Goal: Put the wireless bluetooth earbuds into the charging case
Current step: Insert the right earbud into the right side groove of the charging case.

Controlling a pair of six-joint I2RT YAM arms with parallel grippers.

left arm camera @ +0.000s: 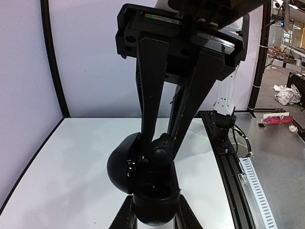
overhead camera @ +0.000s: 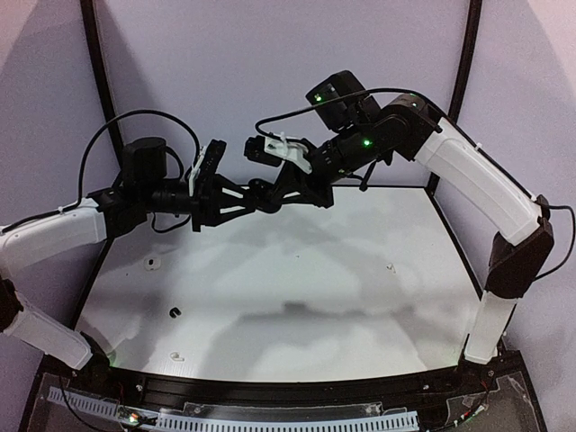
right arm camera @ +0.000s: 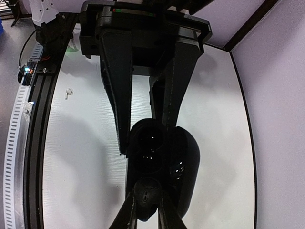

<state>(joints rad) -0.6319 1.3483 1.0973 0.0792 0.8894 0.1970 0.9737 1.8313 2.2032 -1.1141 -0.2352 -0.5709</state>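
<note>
Left gripper [left arm camera: 159, 151] tight around black charging case

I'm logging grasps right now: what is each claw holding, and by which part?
Left claw clamps the open black charging case across its base; right claw pinches what looks like a black earbud by its sides.

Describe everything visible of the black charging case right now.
The charging case is glossy black plastic, oval and open, lid swung aside, round wells showing. It hangs above the table, clamped in the left gripper. The right gripper holds what looks like a black earbud at its opening.
</note>
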